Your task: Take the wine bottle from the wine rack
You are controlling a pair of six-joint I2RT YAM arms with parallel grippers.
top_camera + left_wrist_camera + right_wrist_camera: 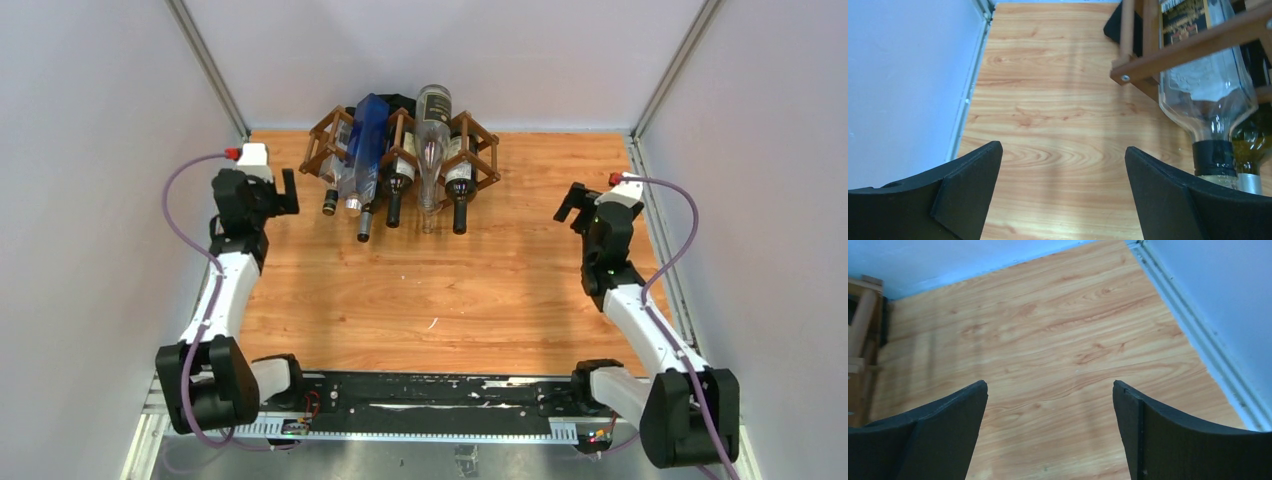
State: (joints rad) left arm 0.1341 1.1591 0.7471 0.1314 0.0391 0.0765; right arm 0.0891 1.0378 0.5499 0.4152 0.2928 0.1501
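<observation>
**Both grippers open beside the wine rack; bottles seated in it**

Top view: the wine rack stands at the far edge of the wooden table; bottles lie in its cells with necks pointing toward the arm bases. A blue bottle and a clear bottle rest on the upper tier; a dark wine bottle sits in the rack's right-hand cell; a second dark bottle lies between the blue and the clear one. The left gripper hangs to the left of the rack, near it but apart; the right gripper hangs to the right of the rack, well apart. Each has its jaws spread and nothing between them.

Left wrist view: the left gripper shows both fingers wide apart over bare table. A corner of the rack enters at upper right; the clear bottle runs through the frame, its neck wearing a black collar; a dark greenish bottle lies just behind it. Neither finger touches rack or glass.

Right wrist view: the right gripper is likewise spread wide and empty above the table; only a sliver of the rack shows at the left edge, apart from the fingers.
</observation>
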